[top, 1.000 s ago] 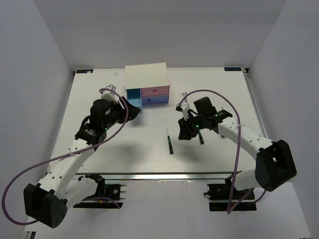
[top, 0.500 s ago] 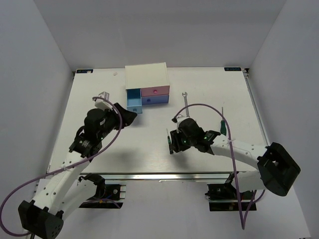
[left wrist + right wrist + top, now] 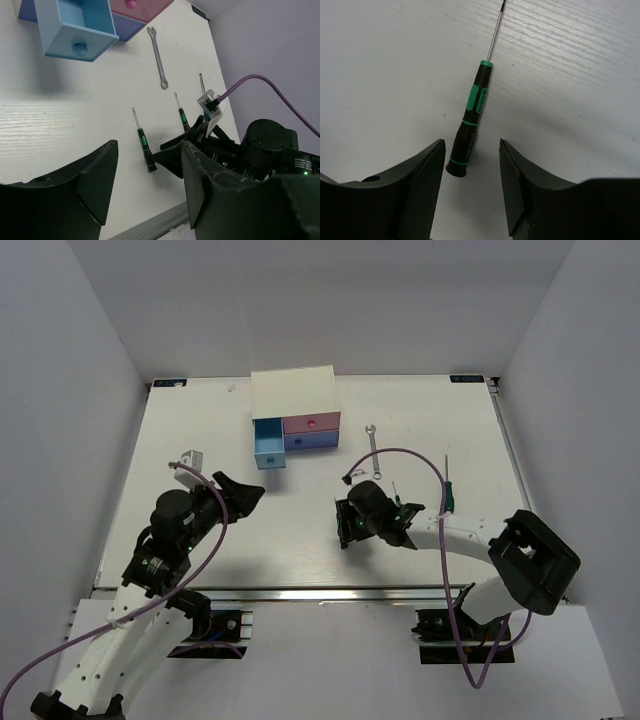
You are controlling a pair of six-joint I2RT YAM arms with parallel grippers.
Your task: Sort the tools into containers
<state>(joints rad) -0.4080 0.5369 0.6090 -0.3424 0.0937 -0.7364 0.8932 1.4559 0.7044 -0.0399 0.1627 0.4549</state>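
My right gripper (image 3: 471, 146) is spread, its two dark fingers (image 3: 420, 190) on either side of the butt of a small dark-handled screwdriver (image 3: 474, 102) with green bands. White table (image 3: 380, 60) shows on both sides of the handle, so I am around it, not pinching it. It lies flat, butt end nearest my palm, with the thin shaft running away from me and leaning a little to the right. My left gripper (image 3: 148, 172) is also wide apart and holds nothing, raised off the tabletop. Just ahead of its fingertips lies that same screwdriver, with my right gripper close against its right side. Slightly farther and to the right, a second small dark-handled screwdriver (image 3: 182, 118) lies almost parallel to the first, tip pointing away from me. Beyond both lies the slim silver wrench (image 3: 157, 55), flat and lengthwise, apart from everything else. Right of the wrench I catch only a thin shaft in the left wrist view; from overhead it is the green-handled screwdriver (image 3: 448, 490), well off to the right of my right fingers. Farthest out, ahead and to the left of my left fingers, stands the white cabinet (image 3: 293, 395). Its light blue drawer (image 3: 75, 30) is pulled out with the knob facing me, and beside it the pink drawer (image 3: 140, 5) and the periwinkle drawer (image 3: 127, 31) sit shut.
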